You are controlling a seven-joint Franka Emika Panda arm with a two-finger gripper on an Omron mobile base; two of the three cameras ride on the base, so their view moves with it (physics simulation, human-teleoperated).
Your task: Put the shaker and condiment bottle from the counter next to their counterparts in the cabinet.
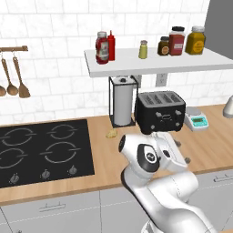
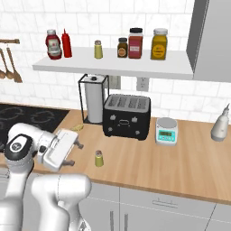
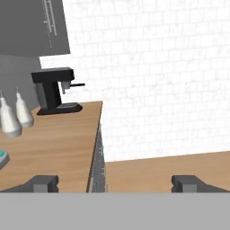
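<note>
The small yellow shaker point(image 2: 99, 158) stands upright on the wooden counter, in front of the toaster. My gripper point(image 2: 76, 154) hangs level just to its left, open and holding nothing, a short gap from the shaker. In the left base view the gripper point(image 1: 182, 152) points right over the counter. The hand view shows the gripper point(image 3: 119, 184) with its fingertips point(image 3: 45, 183) far apart. On the white cabinet shelf point(image 2: 113, 67) the squat red condiment bottle point(image 2: 53, 44) stands touching-close beside the slim red squeeze bottle point(image 2: 66, 43). The olive shaker point(image 2: 98, 49) stands further right on it.
A black toaster point(image 2: 127, 116), a paper towel holder point(image 2: 94, 104) and a small scale point(image 2: 166, 131) line the back of the counter. Three jars point(image 2: 135, 43) share the shelf. A stove point(image 1: 43, 150) lies left. A white bottle point(image 2: 220, 126) and a coffee machine point(image 3: 56, 90) stand right.
</note>
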